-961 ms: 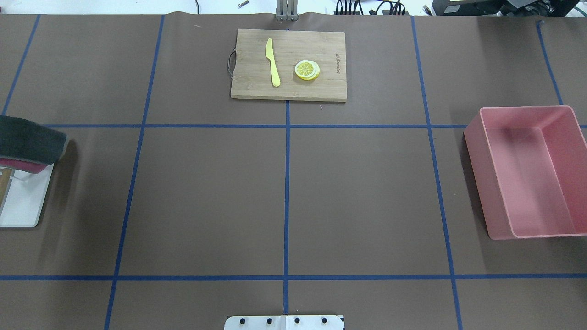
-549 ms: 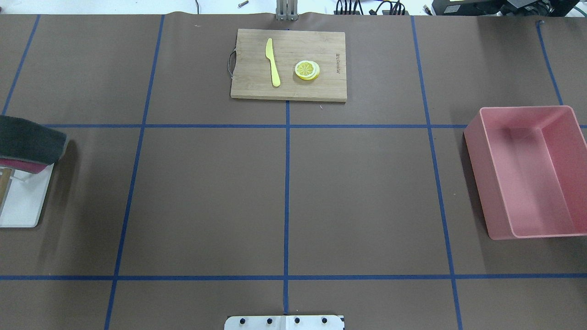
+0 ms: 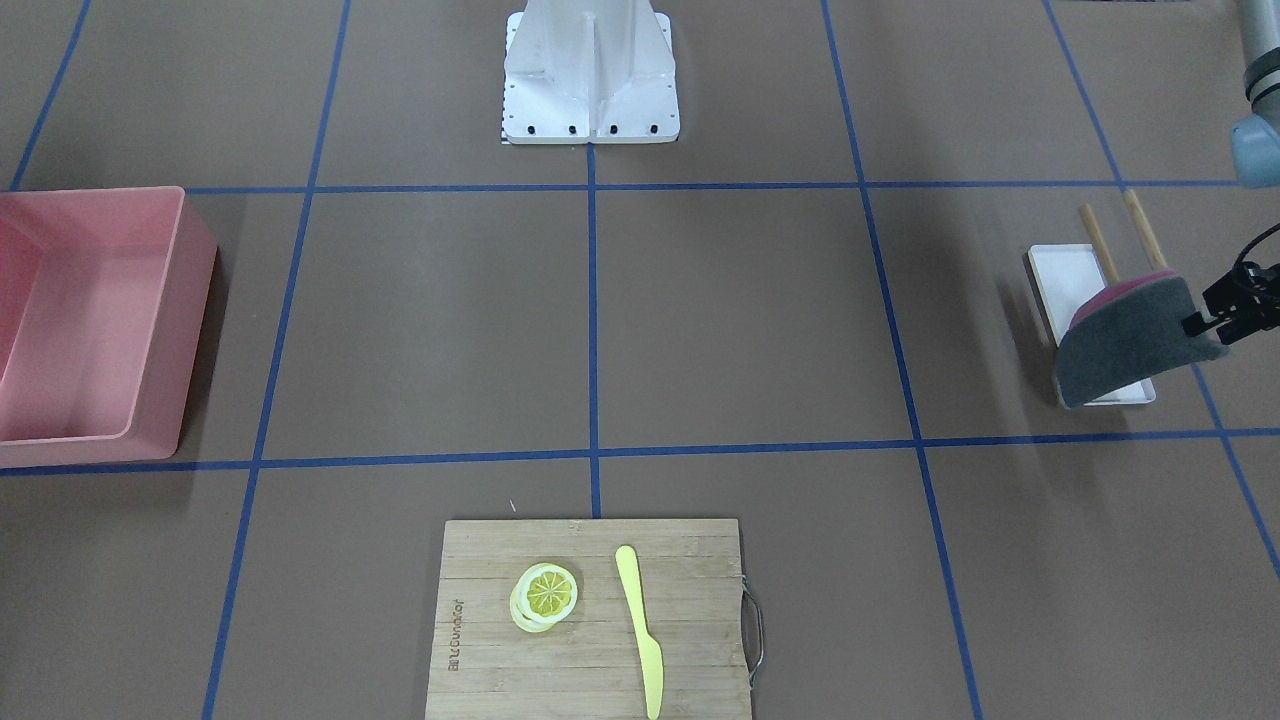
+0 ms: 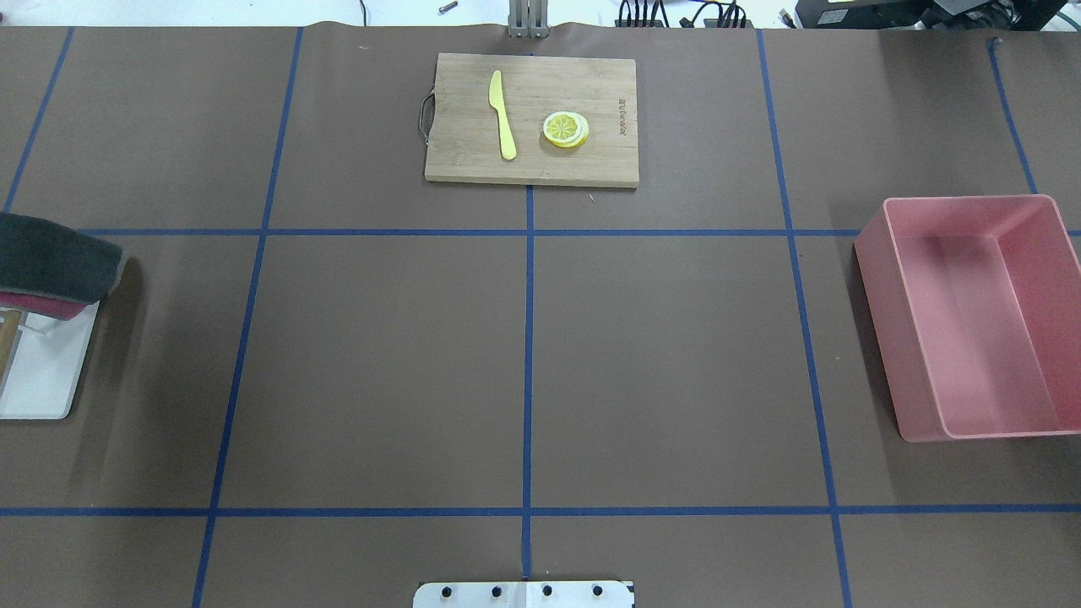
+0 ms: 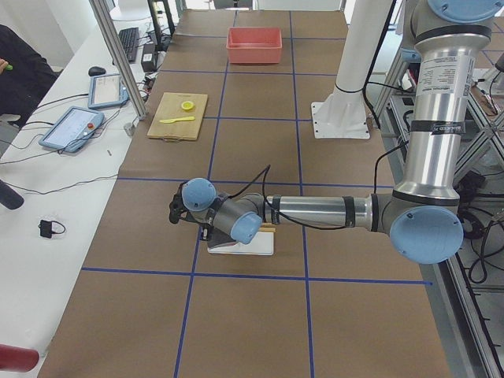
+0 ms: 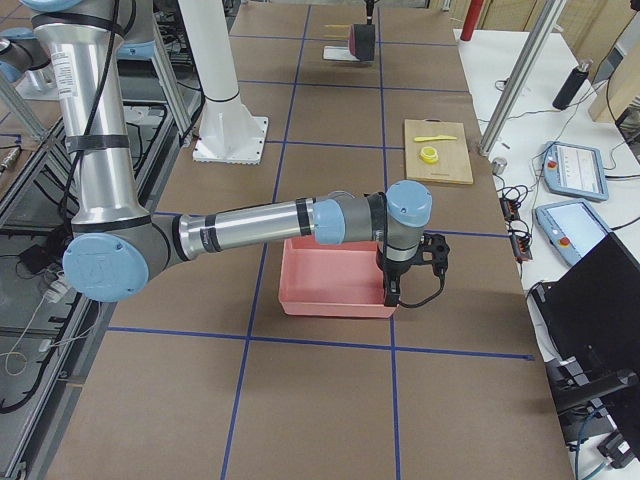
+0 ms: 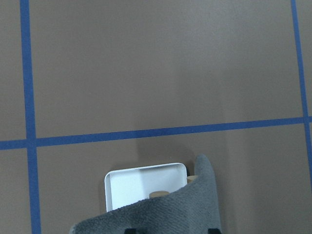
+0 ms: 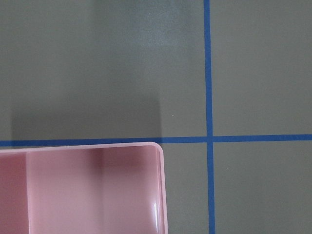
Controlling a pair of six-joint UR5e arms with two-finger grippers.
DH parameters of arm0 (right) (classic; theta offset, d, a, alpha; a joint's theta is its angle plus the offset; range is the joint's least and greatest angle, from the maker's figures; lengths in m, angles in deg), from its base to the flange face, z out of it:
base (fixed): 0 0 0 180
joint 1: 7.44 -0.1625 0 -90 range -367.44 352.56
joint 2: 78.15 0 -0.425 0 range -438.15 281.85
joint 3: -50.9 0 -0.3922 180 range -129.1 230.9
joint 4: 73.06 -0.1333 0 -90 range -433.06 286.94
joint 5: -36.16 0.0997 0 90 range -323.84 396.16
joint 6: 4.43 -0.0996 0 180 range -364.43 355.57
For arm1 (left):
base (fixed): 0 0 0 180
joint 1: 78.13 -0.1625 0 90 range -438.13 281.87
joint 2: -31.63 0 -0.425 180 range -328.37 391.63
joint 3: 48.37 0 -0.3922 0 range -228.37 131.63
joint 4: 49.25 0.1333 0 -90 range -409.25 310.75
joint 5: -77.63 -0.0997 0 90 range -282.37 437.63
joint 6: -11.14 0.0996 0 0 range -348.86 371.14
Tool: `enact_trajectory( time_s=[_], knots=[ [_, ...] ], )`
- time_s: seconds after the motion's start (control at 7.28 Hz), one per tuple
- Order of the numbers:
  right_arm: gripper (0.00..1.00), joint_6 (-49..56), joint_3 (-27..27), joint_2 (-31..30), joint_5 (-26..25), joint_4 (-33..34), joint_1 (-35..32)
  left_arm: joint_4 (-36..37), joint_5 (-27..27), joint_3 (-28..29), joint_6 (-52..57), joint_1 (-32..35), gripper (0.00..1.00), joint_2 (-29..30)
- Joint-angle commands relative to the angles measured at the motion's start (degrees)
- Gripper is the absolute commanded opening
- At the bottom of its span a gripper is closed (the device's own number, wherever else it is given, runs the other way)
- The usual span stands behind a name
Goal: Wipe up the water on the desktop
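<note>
The brown desktop (image 4: 380, 355) with its blue tape grid shows no water that I can make out. My left gripper (image 3: 1212, 322) is at the desktop's left end, part open around a folded grey and pink cloth (image 3: 1125, 342). The cloth hangs just above a white tray (image 3: 1065, 280). The cloth also shows at the left edge of the overhead view (image 4: 52, 260) and at the bottom of the left wrist view (image 7: 165, 214). My right gripper (image 6: 432, 256) hangs beside the pink bin (image 6: 335, 280). It shows only in the exterior right view and is open.
Two wooden sticks (image 3: 1100, 240) are held up above the white tray. A bamboo cutting board (image 4: 532, 118) at the far middle carries a yellow knife (image 4: 503, 114) and lemon slices (image 4: 566, 129). The pink bin (image 4: 971, 317) stands at the right end. The robot base (image 3: 590, 70) is at the near middle.
</note>
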Motion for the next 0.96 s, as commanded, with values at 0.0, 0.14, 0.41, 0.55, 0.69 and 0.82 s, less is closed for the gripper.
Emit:
enact_trajectory(
  time_s=[0.0, 0.14, 0.41, 0.55, 0.69, 0.82],
  knots=[
    [1.0, -0.5, 0.0, 0.1, 0.2, 0.1, 0.2, 0.0, 0.0, 0.3, -0.1, 0.0, 0.58, -0.1],
    [1.0, -0.6, -0.2, 0.1, 0.8, 0.1, 0.2, 0.0, 0.0, 0.0, -0.1, 0.0, 0.58, -0.1],
    [1.0, -0.6, -0.2, 0.0, 1.0, 0.2, 0.2, 0.1, 0.0, 0.5, -0.1, -0.1, 0.58, -0.1],
    [1.0, -0.6, -0.3, 0.0, 1.0, 0.2, 0.2, 0.2, -0.1, 0.5, -0.1, -0.6, 0.58, -0.1],
    [1.0, -0.6, -0.3, 0.0, 1.0, 0.2, 0.2, 0.1, -0.1, 0.5, -0.1, -1.0, 0.55, -0.1],
    [1.0, -0.6, -0.3, 0.0, 1.0, 0.2, 0.2, 0.1, -0.1, 0.5, -0.1, -1.1, 0.42, -0.1]
  ],
)
